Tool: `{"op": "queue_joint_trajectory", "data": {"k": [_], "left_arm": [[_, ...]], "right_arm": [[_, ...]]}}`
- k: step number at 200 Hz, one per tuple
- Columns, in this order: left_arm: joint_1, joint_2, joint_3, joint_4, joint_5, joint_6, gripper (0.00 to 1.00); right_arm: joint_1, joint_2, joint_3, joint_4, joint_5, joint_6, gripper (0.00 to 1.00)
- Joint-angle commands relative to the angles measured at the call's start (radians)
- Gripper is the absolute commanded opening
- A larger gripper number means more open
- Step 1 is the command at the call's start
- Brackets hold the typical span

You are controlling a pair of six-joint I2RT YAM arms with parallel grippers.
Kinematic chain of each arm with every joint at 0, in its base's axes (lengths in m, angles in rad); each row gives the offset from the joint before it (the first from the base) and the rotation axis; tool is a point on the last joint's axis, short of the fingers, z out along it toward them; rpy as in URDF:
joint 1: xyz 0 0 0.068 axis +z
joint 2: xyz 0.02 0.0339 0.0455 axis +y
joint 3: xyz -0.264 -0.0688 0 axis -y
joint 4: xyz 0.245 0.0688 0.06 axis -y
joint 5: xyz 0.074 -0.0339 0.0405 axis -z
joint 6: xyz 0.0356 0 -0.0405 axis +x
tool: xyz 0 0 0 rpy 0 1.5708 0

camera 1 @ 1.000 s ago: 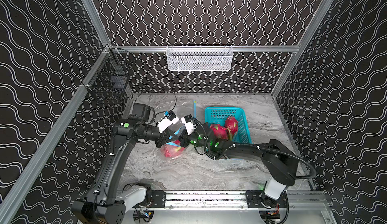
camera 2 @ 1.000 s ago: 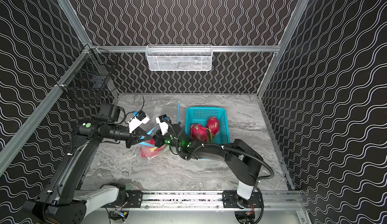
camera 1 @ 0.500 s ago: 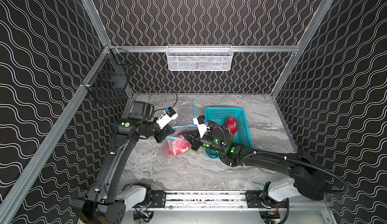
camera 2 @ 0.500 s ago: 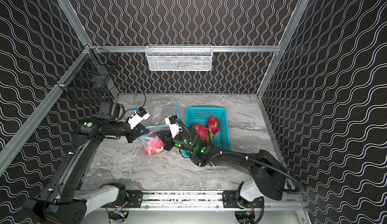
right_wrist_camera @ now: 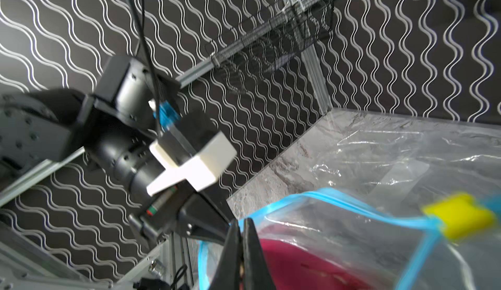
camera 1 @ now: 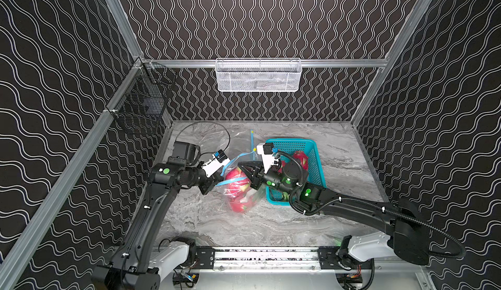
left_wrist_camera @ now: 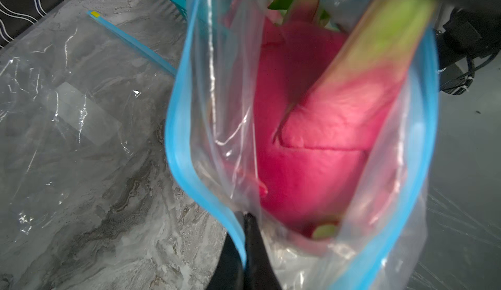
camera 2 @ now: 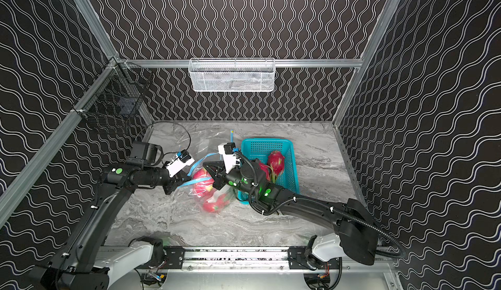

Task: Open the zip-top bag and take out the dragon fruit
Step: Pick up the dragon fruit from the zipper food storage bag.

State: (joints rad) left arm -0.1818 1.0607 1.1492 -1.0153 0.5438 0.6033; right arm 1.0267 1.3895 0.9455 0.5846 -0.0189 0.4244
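The left gripper [left_wrist_camera: 244, 216] is clamped shut on the blue rim of the bag [camera 1: 240, 193], near the middle of the counter [camera 1: 347, 139]. The dragon fruit [left_wrist_camera: 311, 145] sits inside the bag's open mouth, between both grippers. The right gripper [right_wrist_camera: 241, 222] pinches the fruit's green tip, just beside the basket [camera 1: 315, 150].

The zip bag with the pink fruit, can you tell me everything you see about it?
The zip-top bag is thin, clear, crinkly plastic with a blue zip rim and a yellow slider. Its mouth is pulled open: the left gripper pinches one side of the rim in shut jaws, and the right gripper pinches the fruit's green tip. Pink dragon fruit fills it. It is beside the teal basket.
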Motion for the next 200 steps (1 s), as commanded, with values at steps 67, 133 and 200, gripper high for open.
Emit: {"op": "queue_joint_trajectory", "data": {"k": [67,133,200], "left_arm": [[-0.001,-0.004,0.112,-0.079,0.262,-0.145,0.13],[-0.001,-0.059,-0.022,-0.028,0.152,-0.125,0.06],[0.0,-0.081,-0.044,0.158,-0.025,-0.224,0.02]], "right_arm": [[0.007,0.099,0.177,0.096,0.445,0.11,0.0],[-0.002,0.086,0.218,0.16,0.484,0.199,0.0],[-0.031,0.051,0.291,0.091,0.249,0.356,0.0]]}}
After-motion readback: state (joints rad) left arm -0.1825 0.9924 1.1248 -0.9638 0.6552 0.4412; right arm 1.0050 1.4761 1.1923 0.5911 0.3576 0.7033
